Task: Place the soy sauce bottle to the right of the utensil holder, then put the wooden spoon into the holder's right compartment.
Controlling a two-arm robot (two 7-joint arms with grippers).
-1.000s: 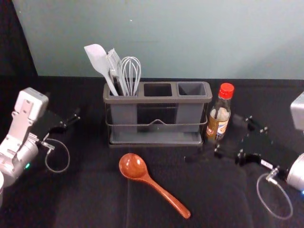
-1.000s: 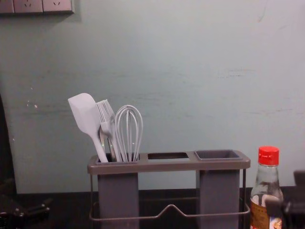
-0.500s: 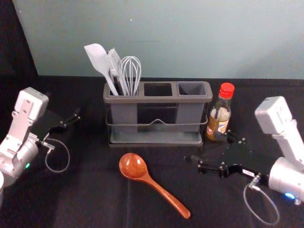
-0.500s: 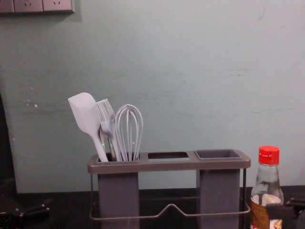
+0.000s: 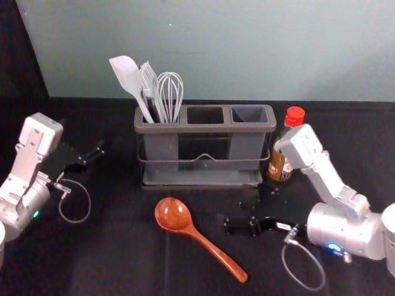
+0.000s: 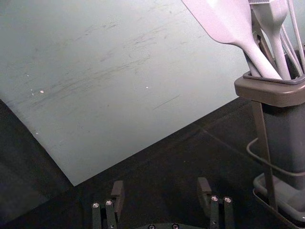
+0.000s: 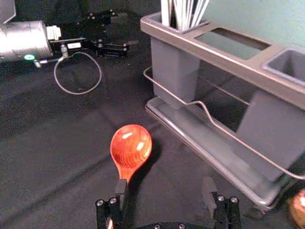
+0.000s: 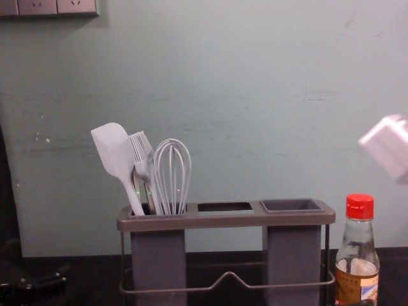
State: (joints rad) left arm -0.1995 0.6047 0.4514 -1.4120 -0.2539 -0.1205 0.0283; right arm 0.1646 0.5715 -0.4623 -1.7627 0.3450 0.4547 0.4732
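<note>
- The long grey-brown utensil holder (image 5: 205,129), with a wire rail around it, stands upright on the black cloth (image 5: 123,246).
- The clear glass soy sauce bottle (image 5: 279,168), with red cap and brown contents, stands upright just beside the holder's right end.
- The glossy reddish-brown wooden spoon (image 5: 207,242) lies in front of the holder, its bowl toward the left and its handle slanting right and toward the robot.
- The holder's left compartment carries a pale flat spatula (image 5: 127,75), a pale brush (image 5: 149,83) and a pale wire whisk (image 5: 171,90).
- The right gripper (image 5: 233,208) hangs in front of the holder's right part, near the spoon, fingers spread and grasping nothing.
- The left gripper (image 5: 83,138) is parked left of the holder, also released, fingers well apart.
</note>
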